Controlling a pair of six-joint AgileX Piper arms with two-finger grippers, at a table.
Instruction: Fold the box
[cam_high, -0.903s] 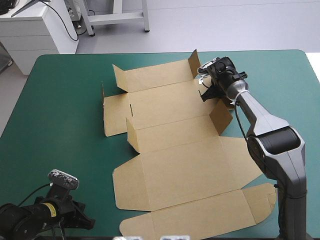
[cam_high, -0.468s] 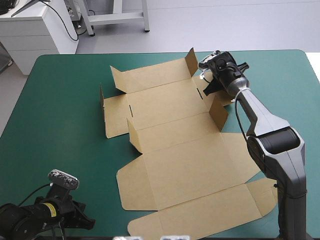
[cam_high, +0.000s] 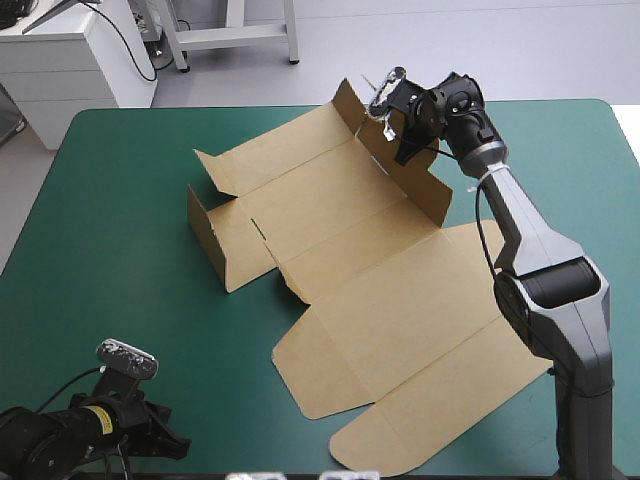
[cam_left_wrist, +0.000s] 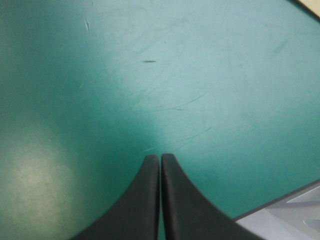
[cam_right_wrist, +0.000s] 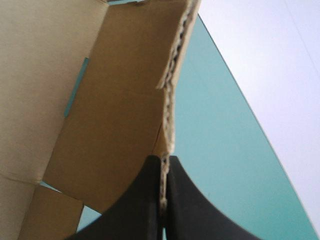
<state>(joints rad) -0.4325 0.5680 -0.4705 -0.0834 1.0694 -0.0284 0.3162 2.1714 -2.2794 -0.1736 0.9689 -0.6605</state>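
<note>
The black-fingered right gripper (cam_right_wrist: 163, 165) pinches a raised wall edge of the brown cut-board box (cam_high: 340, 250), spread below it on the teal-green table cover (cam_high: 120, 200). Better to swing the wall slowly along its crease. The left gripper (cam_left_wrist: 160, 157) is closed, empty.

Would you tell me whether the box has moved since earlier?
Yes. The box has swung: its near end toward the table's right edge, its far-right wall raised toward the far edge in the right gripper.
</note>
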